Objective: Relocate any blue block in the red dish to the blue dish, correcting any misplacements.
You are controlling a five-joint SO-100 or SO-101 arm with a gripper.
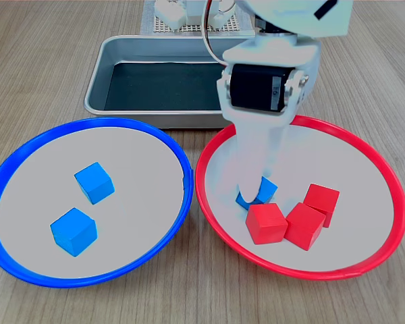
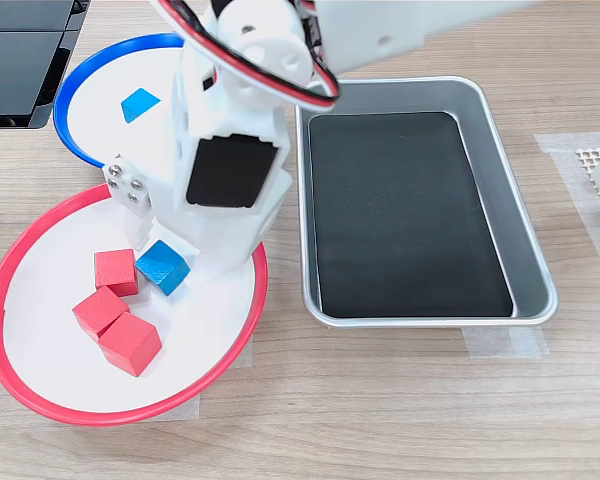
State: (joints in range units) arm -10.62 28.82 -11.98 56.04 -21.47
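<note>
My fingers [image 1: 251, 192] reached down into the red dish [image 1: 385, 175], positioned at the blue block [image 1: 262, 189]. Whether they gripped it could not be determined; my arm hid the tips. The block rested on the dish floor, touching a red cube [image 1: 266, 223] just in front of my fingers. The blue dish [image 1: 27, 152] lay beside them, to the first exterior view's left.

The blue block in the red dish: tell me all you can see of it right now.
The blue block is a small bright-blue cube, plain-faced, sitting flat on the grey floor of the red dish. The gripper is down over it, hiding part of it. A red cube sits close beside it; contact is unclear.
</note>
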